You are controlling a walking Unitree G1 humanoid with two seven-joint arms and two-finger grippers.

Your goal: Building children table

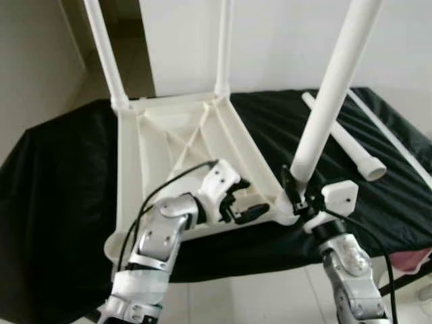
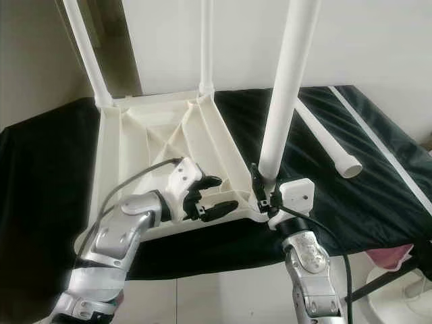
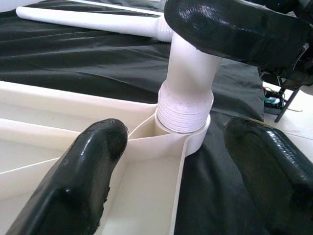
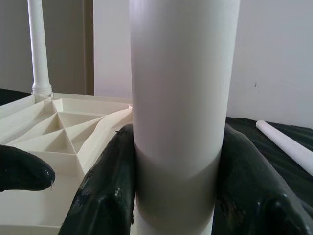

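The white plastic tabletop (image 1: 169,155) lies upside down on a black cloth. Two white legs (image 1: 104,50) (image 1: 224,47) stand in its far corners. A third leg (image 1: 331,101) stands tilted in the near right corner socket (image 3: 188,125), with its threaded end still showing above the socket. My right gripper (image 1: 297,192) is shut on this leg just above the socket, and its fingers (image 4: 107,191) press both sides of the tube (image 4: 181,98). My left gripper (image 2: 223,194) is open at the tabletop's near rim, beside that corner, holding nothing. A fourth leg (image 1: 344,142) lies loose on the cloth to the right.
The black cloth (image 1: 61,189) covers a low table whose near edge is just before me. A long thin white strip (image 1: 395,138) lies along the right side. A pink thing (image 1: 412,260) and white gear (image 2: 405,297) sit on the floor at the lower right. A wall stands behind.
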